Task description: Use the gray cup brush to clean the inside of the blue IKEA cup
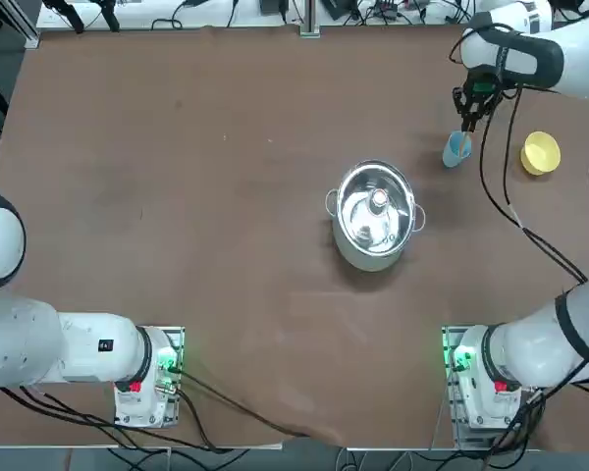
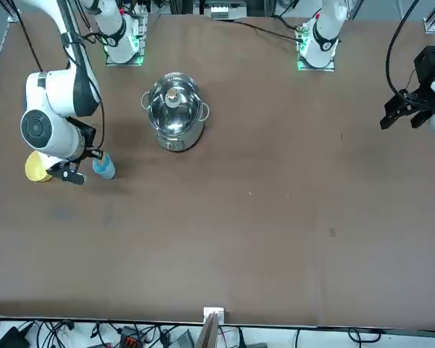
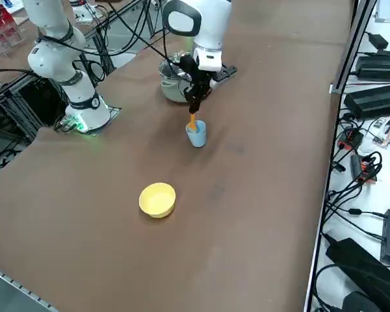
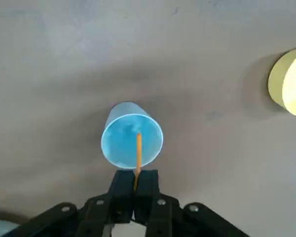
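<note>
Right wrist view shows the right gripper [image 4: 134, 183] with its two black fingers pressed together on the thin handle of the gray cup brush [image 4: 138, 153], which looks tan-orange and runs from between the fingertips into the open mouth of the blue IKEA cup [image 4: 123, 143]. The far end of the brush lies inside the round rim; whether it touches the bottom or the wall cannot be told. The cup stands upright on the brown table [image 4: 64, 64], with part of a yellow bowl [image 4: 290, 81] off to one side. From overhead, the gripper [image 1: 469, 116] hangs just above the cup [image 1: 456, 148] at the far right part of the table [image 1: 177, 196], the bowl [image 1: 540, 153] sits near the cup but apart from it, toward the right edge, and a steel pot [image 1: 375, 214] stands near the middle of the table, well apart from both. The side view shows the gripper [image 3: 194, 107] pointing down, the brush [image 3: 192, 122] reaching from it into the cup [image 3: 197, 134], the bowl [image 3: 157, 199] nearer the camera, and the pot [image 3: 171, 88] behind the arm.
</note>
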{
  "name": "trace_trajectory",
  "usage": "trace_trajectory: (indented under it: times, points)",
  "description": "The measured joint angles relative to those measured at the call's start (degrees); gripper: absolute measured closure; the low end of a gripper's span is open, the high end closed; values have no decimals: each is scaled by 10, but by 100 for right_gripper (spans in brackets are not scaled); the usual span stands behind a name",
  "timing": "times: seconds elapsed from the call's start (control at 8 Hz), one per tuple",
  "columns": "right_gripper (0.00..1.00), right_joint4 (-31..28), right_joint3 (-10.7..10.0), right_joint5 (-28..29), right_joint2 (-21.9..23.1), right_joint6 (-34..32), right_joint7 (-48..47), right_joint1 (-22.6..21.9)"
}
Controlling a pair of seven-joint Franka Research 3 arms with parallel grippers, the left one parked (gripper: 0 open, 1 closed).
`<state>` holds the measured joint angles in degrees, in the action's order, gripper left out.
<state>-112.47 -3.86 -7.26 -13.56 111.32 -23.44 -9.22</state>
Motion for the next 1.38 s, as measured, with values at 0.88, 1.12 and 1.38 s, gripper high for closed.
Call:
trace_trajectory:
  times: [0.88,1.12,1.38]
  points:
    - [96,78,6,2,-59,-8,-26,6]
    - [96,79,9,2,-64,-16,-37,-6]
    - [96,82,9,2,-64,-42,-40,-9]
